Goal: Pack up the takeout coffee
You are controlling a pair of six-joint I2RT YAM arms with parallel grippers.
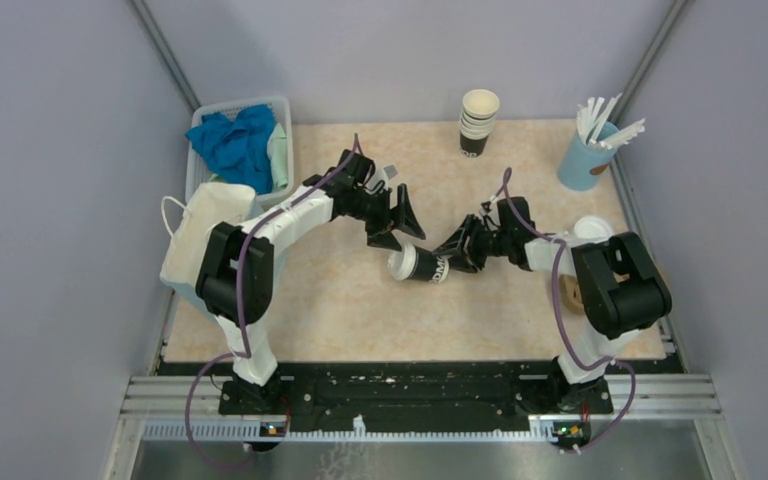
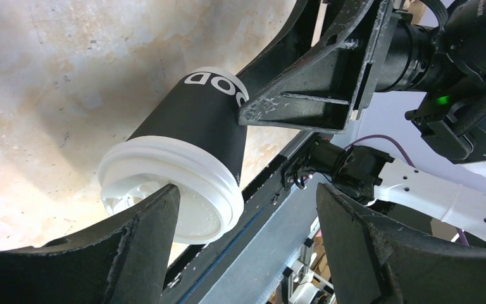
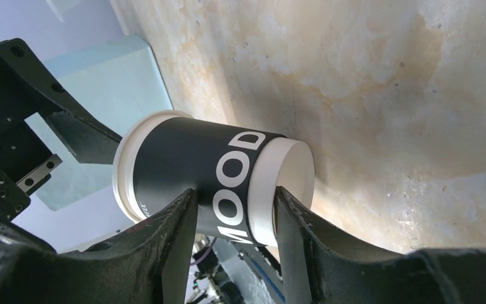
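Beige bench (image 1: 340, 310), centre: coffee (image 3: 190, 158) is held sideways, pinched near its base by the right end effector (image 3: 234, 209). Left end effector (image 2: 247, 190) is spread wide at the lid end.

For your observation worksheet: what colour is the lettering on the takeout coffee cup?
White; the right wrist view shows the takeout coffee best.

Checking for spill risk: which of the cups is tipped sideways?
The dark lidded cup in the right hand; the lidless stack and blue stirrer cup stand upright.
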